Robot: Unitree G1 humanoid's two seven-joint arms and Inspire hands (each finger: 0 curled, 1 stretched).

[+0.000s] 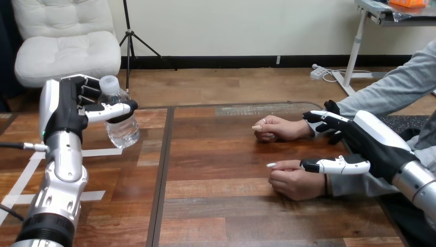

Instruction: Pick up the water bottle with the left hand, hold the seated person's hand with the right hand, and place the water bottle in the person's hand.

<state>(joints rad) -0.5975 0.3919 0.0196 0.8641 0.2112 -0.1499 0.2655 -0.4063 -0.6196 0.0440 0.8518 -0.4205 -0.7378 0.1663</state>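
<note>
head view: left hand (69,110) grips water bottle (122,128) above wooden table (231,206).

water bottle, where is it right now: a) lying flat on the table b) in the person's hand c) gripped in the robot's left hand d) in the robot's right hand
C: the left hand has its fingers and thumb curled round the upright water bottle, at the view's left.

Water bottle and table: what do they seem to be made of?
Water bottle: probably clear thin plastic, glossy, see-through walls; whitish cap. Table: wood-grain planks in mixed browns with a soft sheen; solid wood or laminate, cannot tell.
</note>
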